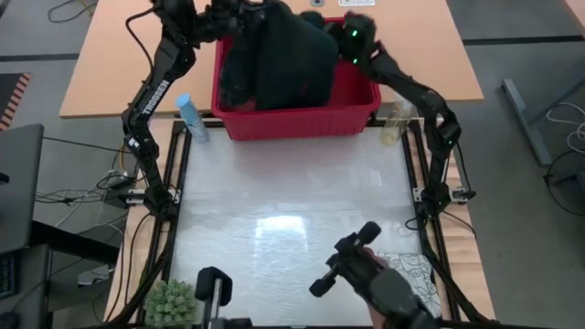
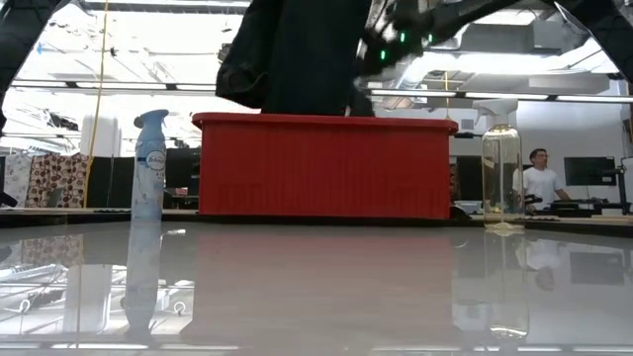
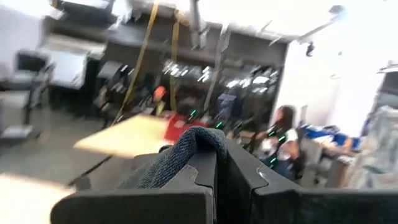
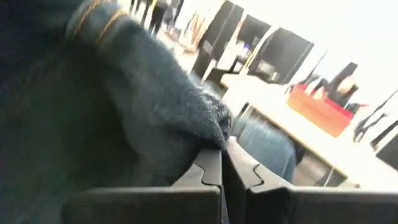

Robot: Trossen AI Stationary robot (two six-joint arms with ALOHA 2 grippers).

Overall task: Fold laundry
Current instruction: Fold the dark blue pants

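Note:
Dark blue-black denim jeans [image 1: 274, 59] hang over the red plastic basket [image 1: 297, 119] at the table's far edge, and their lower part reaches down behind the basket's rim [image 2: 307, 111]. My left gripper [image 1: 219, 20] is shut on them at the left, above the basket. My right gripper [image 1: 352, 38] is shut on them at the right. A white cloth with grey leaf print [image 1: 413, 271] lies flat at the table's near right corner. My left gripper [image 3: 217, 155] pinches a folded bulge of denim [image 3: 194, 144] between its two fingers; the cloth pokes out past the fingertips. The jeans hang below it, toward the basket. My right gripper [image 4: 222, 152] pinches a bunched fold of denim [image 4: 208, 127], close to a seam stitched in orange thread, between its two fingers. The fingers lie about level, and the cloth hangs down beside them.
A blue spray bottle [image 1: 190, 117] stands left of the basket and a clear bottle [image 1: 395, 123] right of it. A small green plant [image 1: 171, 304] and a dark movable handle show at the near edge. The shiny table middle [image 1: 292, 210] lies between them.

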